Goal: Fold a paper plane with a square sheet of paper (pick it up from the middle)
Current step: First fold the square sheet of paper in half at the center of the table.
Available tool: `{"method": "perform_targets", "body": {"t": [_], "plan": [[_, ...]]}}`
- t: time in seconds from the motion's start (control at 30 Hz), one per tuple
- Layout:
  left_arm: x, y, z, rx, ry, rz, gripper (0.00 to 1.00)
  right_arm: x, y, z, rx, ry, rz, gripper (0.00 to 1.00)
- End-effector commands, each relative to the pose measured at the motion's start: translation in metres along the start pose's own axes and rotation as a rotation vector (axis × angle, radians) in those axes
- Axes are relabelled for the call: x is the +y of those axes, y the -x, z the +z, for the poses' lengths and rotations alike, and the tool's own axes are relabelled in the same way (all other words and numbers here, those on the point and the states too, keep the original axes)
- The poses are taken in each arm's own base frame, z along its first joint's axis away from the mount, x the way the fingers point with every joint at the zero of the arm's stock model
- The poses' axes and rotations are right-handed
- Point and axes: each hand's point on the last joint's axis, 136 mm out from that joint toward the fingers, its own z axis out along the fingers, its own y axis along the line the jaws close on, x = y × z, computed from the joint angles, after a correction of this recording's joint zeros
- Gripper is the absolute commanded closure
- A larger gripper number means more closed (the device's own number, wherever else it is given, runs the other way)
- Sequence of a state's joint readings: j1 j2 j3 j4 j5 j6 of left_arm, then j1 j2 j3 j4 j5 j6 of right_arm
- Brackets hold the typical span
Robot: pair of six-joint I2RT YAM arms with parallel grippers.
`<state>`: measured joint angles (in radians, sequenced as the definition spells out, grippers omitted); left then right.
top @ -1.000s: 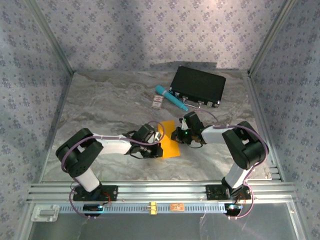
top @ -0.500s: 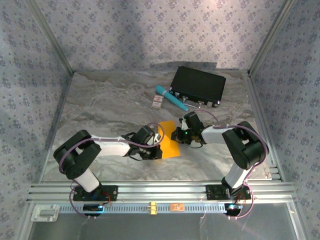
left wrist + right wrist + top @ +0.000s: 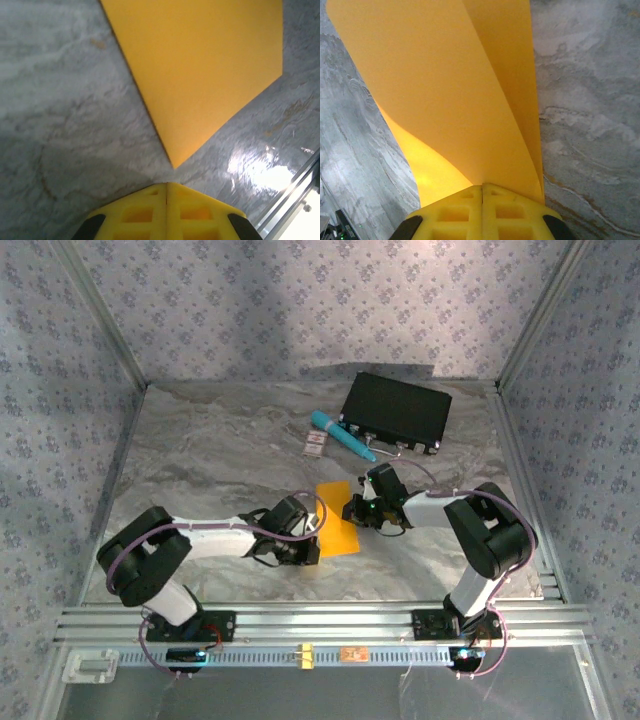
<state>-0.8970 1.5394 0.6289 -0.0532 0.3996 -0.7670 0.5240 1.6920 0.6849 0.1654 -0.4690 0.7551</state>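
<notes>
Because the square sheet of paper (image 3: 337, 525) is thin and limp, I expect it to weigh next to nothing, buckle at any push and slide on the smooth marbled surface (image 3: 220, 470), yet keep a crease once pressed. It lies near the middle of the surface between the two arms, its right side lifted and curled over. The right jaws are clenched on that raised edge, and the sheet rises from their tips in two bowed layers. The left jaws are pressed together on nothing, their tips just short of a corner that lies flat. I judge a lifted edge the best place to pinch, since the flat middle gives nothing to bite. Beyond the sheet sit a black case (image 3: 396, 410), a teal pen (image 3: 340, 434) and a white-and-red card (image 3: 316, 445). The card's print is too small to read, and the paper carries no lettering.
</notes>
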Motion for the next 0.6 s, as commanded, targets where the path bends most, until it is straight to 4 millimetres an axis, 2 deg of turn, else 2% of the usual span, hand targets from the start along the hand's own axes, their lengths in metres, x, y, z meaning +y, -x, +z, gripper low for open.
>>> {"method": "perform_targets", "body": {"t": [0.0, 0.1, 0.3, 0.43, 0.57], "plan": [[-0.003, -0.002, -0.012, -0.004, 0.001, 0.038, 1.00, -0.051, -0.029, 0.003, 0.074, -0.179, 0.091, 1.00], [-0.015, 0.017, -0.027, -0.061, -0.079, 0.030, 0.99, -0.051, -0.030, 0.002, 0.075, -0.181, 0.089, 1.00], [-0.016, 0.083, -0.054, -0.198, -0.164, -0.044, 1.00, -0.048, -0.028, 0.002, 0.073, -0.174, 0.084, 1.00], [-0.015, 0.118, -0.054, -0.218, -0.204, -0.078, 1.00, -0.047, -0.027, 0.002, 0.075, -0.174, 0.082, 1.00], [-0.021, 0.133, -0.042, -0.189, -0.250, -0.079, 1.00, -0.047, -0.027, 0.002, 0.075, -0.174, 0.083, 1.00]]}}
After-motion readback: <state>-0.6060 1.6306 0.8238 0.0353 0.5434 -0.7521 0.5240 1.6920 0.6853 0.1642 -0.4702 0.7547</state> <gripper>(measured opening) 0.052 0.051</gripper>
